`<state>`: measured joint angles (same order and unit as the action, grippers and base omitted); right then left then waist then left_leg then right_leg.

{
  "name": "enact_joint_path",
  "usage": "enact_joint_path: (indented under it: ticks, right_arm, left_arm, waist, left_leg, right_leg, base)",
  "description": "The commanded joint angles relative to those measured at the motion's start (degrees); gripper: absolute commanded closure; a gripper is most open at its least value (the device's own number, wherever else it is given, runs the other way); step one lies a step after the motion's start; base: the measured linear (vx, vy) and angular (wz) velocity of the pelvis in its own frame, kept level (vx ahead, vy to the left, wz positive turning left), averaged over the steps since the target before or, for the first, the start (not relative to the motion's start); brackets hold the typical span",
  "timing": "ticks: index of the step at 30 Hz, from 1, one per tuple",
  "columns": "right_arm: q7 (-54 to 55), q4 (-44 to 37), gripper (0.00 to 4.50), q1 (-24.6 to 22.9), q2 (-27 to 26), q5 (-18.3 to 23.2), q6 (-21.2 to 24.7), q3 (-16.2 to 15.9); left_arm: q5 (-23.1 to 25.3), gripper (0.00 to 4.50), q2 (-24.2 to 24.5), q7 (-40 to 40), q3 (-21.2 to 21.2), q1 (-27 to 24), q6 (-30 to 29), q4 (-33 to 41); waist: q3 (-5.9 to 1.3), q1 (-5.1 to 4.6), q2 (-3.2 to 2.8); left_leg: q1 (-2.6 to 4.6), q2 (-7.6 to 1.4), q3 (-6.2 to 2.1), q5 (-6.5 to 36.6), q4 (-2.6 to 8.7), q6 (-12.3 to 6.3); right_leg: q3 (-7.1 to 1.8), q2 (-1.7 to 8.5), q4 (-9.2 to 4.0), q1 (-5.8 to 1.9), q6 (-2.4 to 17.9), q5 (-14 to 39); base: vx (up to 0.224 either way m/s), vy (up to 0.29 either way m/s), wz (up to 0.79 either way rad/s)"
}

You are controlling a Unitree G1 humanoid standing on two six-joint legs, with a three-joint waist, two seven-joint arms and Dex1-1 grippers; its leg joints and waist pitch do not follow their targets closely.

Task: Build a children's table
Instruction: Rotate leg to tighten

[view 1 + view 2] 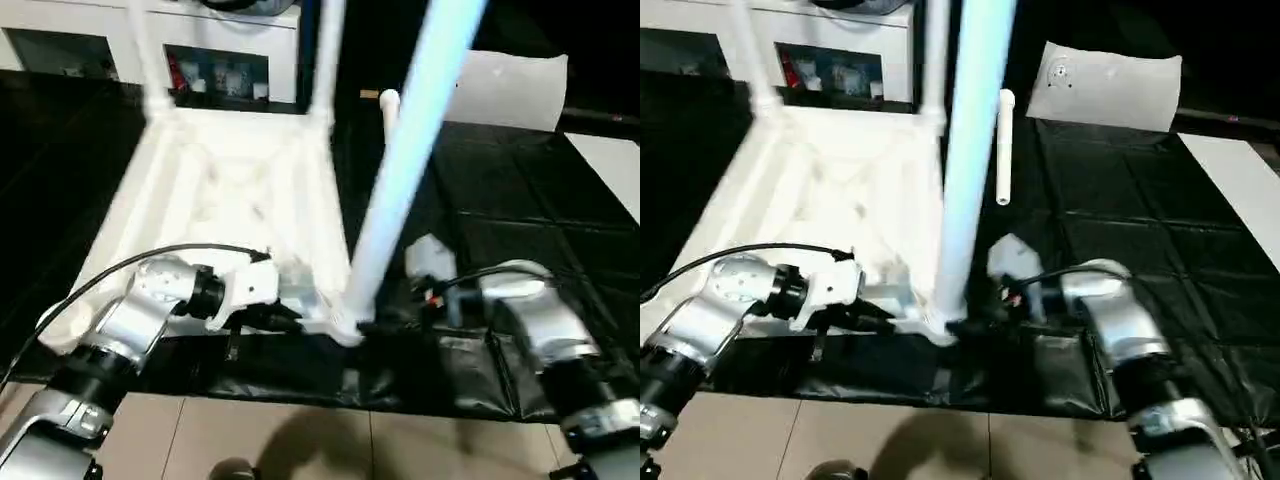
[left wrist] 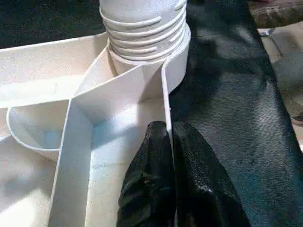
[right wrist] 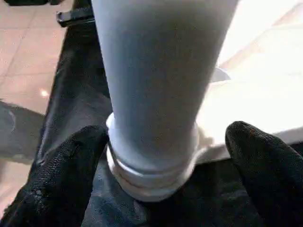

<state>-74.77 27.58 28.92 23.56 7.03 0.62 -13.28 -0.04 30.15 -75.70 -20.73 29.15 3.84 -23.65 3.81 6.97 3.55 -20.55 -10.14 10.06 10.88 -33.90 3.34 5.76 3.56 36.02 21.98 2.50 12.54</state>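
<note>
At the tabletop's near corner socket, your left claw pinches the rim to steady it; your right claw gapes around the leg.

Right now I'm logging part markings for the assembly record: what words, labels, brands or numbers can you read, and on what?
None can be read.
White slab: a small round mark, too blurred to read.
Items in the cabinet compartments: too small to read.
Tabletop and legs: no lettering visible.
</note>
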Motion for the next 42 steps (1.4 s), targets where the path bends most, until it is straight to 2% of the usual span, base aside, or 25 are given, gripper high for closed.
enact_joint_path:
  ticks: [1,7,19,21,23,26,27,30,32,34,35,36,37,38,39,40,41,42]
  right_arm:
    - [-2.3,1.4,0.19,1.4,-0.2,0.8,0.3,-0.5]
    - [-3.2,4.9,0.66,2.7,-1.6,1.1,-0.2,-0.7]
    - [-6.2,7.4,1.64,3.1,-2.3,2.1,0.0,-0.5]
    - [-6.4,7.1,1.7,2.8,-2.4,2.3,0.1,-0.6]
    - [-6.4,6.7,1.73,2.3,-2.4,2.5,0.2,-0.6]
    - [-6.0,5.0,1.75,0.7,-2.8,3.2,1.4,-0.5]
    - [-5.8,4.5,1.75,0.3,-2.9,3.4,1.8,-0.4]
    - [-2.3,0.6,1.75,-3.3,-4.3,4.7,5.6,0.5]
    - [2.8,-0.7,1.75,-5.3,-6.2,4.6,7.3,1.5]
    - [5.5,-1.0,1.75,-6.0,-7.2,4.3,7.9,1.9]
    - [8.8,-1.0,1.75,-6.6,-8.6,3.6,7.9,2.2]
    - [12.6,-1.3,1.75,-7.3,-10.6,3.2,8.6,2.5]
    - [12.6,-1.3,1.76,-7.3,-10.6,3.2,8.6,2.5]
    - [21.9,-0.8,1.76,-7.8,-15.4,1.9,11.8,3.5]
    - [24.0,-0.7,1.76,-7.8,-16.4,1.6,12.7,3.8]
    - [25.1,-0.6,1.76,-7.7,-17.1,1.5,13.2,4.0]
    - [27.0,-0.5,1.76,-7.6,-18.3,1.4,14.0,4.3]
    - [35.6,2.6,1.76,-5.6,-23.8,1.3,15.5,6.1]
  left_arm:
    - [1.4,4.5,-0.9,-2.9,-3.9,0.4,1.7,-0.2]
    - [1.5,4.5,-1.1,-3.8,-3.9,0.7,2.3,-0.6]
    - [1.3,4.5,-0.7,-4.8,-4.2,0.3,2.5,-0.3]
    - [1.3,4.5,-0.6,-4.9,-4.2,0.2,2.4,-0.3]
    - [1.1,4.5,-0.7,-4.8,-4.0,0.1,1.9,-0.2]
    - [0.2,4.5,-1.4,-3.8,-3.1,-0.2,-0.3,-0.1]
    - [0.0,4.5,-1.7,-3.4,-2.9,-0.3,-0.9,0.0]
    - [-0.3,4.5,-3.7,1.5,-1.0,-0.2,-5.8,0.2]
    - [-0.6,4.5,-5.5,5.5,0.5,0.1,-9.4,0.5]
    - [-1.1,4.5,-6.5,7.1,1.2,0.1,-10.9,0.8]
    - [-1.7,4.5,-7.7,9.1,2.1,0.3,-12.7,1.2]
    - [-2.2,4.5,-9.5,11.8,3.1,0.5,-15.6,1.8]
    - [-2.2,4.5,-9.5,11.8,3.1,0.5,-15.6,1.8]
    - [-2.4,4.5,-13.4,18.3,4.9,1.2,-20.6,2.6]
    - [-2.3,4.5,-14.3,19.7,5.2,1.4,-21.6,2.7]
    - [-2.3,4.5,-14.9,20.6,5.5,1.5,-22.3,2.8]
    - [-2.4,4.5,-15.9,22.0,5.9,1.8,-23.5,3.0]
    - [-2.2,4.5,-21.2,29.5,7.9,3.1,-26.8,2.5]
  waist:
    - [-3.5,-0.45,-0.3]
    - [-3.54,-0.32,-0.39]
    - [-3.39,-0.17,-0.64]
    - [-3.33,-0.15,-0.81]
    - [-3.37,-0.17,-0.69]
    - [-3.32,-0.1,-1.12]
    - [-3.37,-0.11,-0.95]
    - [-3.28,0.05,-1.55]
    - [-2.9,0.29,-1.5]
    - [-2.28,0.06,-1.49]
    - [-2.15,-0.01,-1.41]
    - [-2.03,-0.26,-2.17]
    - [-1.68,-0.87,-1.75]
    - [-1.63,-1.14,-1.87]
    - [-1.47,-1.75,-1.84]
    - [-1.7,-2.44,-1.71]
    - [-1.7,-2.44,-1.71]
    - [-2.09,-3.14,-1.77]
  left_leg:
    - [0.49,-4.09,-1.1,6.8,3.84,-3.64]
    - [0.59,-4.26,-1.13,6.4,3.88,-3.6]
    - [0.59,-4.34,-1.18,7.2,3.98,-3.32]
    - [0.63,-4.35,-1.22,7.6,4.03,-3.16]
    - [0.62,-4.36,-1.21,7.4,4.02,-3.09]
    - [0.69,-4.41,-1.22,7.2,4.05,-3.03]
    - [0.67,-4.45,-1.2,7.3,4.04,-3.02]
    - [0.78,-4.54,-1.3,7.7,4.13,-2.71]
    - [1.05,-4.56,-1.33,10.9,4.49,-1.97]
    - [1.17,-4.24,-1.54,15.3,4.82,-0.57]
    - [1.6,-4.15,-1.78,17.7,4.76,0.14]
    - [1.9,-4.04,-1.93,19.1,4.8,0.63]
    - [1.82,-4.04,-2.18,20.6,5.0,0.95]
    - [1.83,-3.91,-2.4,21.5,5.04,1.2]
    - [2.23,-3.88,-2.61,23.2,5.14,1.9]
    - [1.91,-3.66,-2.86,22.9,5.15,1.87]
    - [1.91,-3.66,-2.86,22.9,5.15,1.87]
    - [1.01,-3.73,-2.9,20.3,5.4,1.19]
  right_leg:
    - [-4.31,6.14,-4.36,-2.75,11.2,7.3]
    - [-4.29,6.17,-4.14,-2.71,12.0,5.8]
    - [-4.29,6.21,-4.22,-2.71,12.0,6.6]
    - [-4.29,6.19,-4.26,-2.67,11.9,7.0]
    - [-4.3,6.21,-4.3,-2.72,11.9,7.1]
    - [-4.35,6.16,-4.18,-2.68,12.4,5.7]
    - [-4.34,6.22,-4.17,-2.75,12.6,5.3]
    - [-4.38,6.16,-4.12,-2.67,12.8,4.6]
    - [-4.4,6.33,-4.86,-2.46,12.3,8.9]
    - [-4.4,6.6,-5.99,-2.42,10.2,18.6]
    - [-4.34,6.86,-6.71,-2.25,8.3,25.4]
    - [-4.37,6.92,-7.3,-1.92,7.1,29.0]
    - [-4.09,6.89,-7.7,-1.9,6.1,32.0]
    - [-3.81,6.89,-7.85,-2.04,5.4,33.8]
    - [-3.47,6.83,-8.25,-1.7,4.5,36.5]
    - [-3.21,7.04,-8.47,-2.23,3.6,37.2]
    - [-3.21,7.04,-8.47,-2.23,3.6,37.2]
    - [-3.37,6.88,-8.15,-2.76,3.5,34.1]
  base:
    - [0.0,0.0,0.0]
    - [0.0,0.0,0.0]
    - [0.0,0.0,0.0]
    - [0.0,0.0,0.0]
    - [0.0,0.0,0.0]
    - [0.0,0.0,0.0]
    - [0.0,0.0,0.0]
    - [0.0,0.0,0.0]
    - [0.0,0.0,0.0]
    - [0.0,0.0,0.0]
    - [0.0,0.0,0.0]
    - [0.0,0.0,0.0]
    - [0.0,0.0,0.0]
    - [0.0,0.0,0.0]
    - [0.0,0.0,0.0]
    - [0.0,0.0,0.0]
    - [0.0,0.0,0.0]
    - [-0.028,0.042,-0.18]
